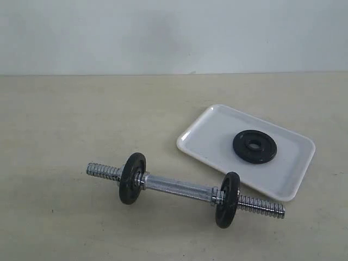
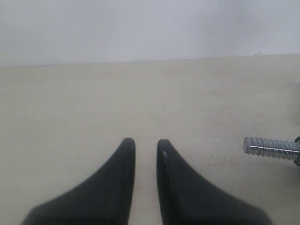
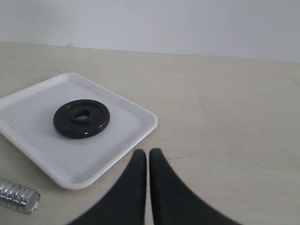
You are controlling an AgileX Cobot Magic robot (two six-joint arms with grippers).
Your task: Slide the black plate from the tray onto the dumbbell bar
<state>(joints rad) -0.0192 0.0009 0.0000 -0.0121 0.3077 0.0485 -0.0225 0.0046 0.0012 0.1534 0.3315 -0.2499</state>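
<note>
The black plate [image 1: 266, 148] [image 3: 98, 121] lies flat on the white tray [image 1: 217, 136] [image 3: 42, 145], at the right of the table. The dumbbell bar [image 1: 179, 186] lies on the table in front of the tray, with a black disc near each end [image 1: 132, 178] [image 1: 227, 199]. Neither gripper shows in the exterior view. My left gripper [image 2: 146, 143] is over bare table, slightly open and empty, with one threaded end of the bar [image 2: 272, 148] off to its side. My right gripper [image 3: 148, 153] is shut and empty, just outside the tray's corner, with the bar's other threaded end [image 3: 18, 196] nearby.
The table is a pale beige surface that runs back to a plain light wall. The tray sits at an angle, with its near long edge close to the bar's right threaded end.
</note>
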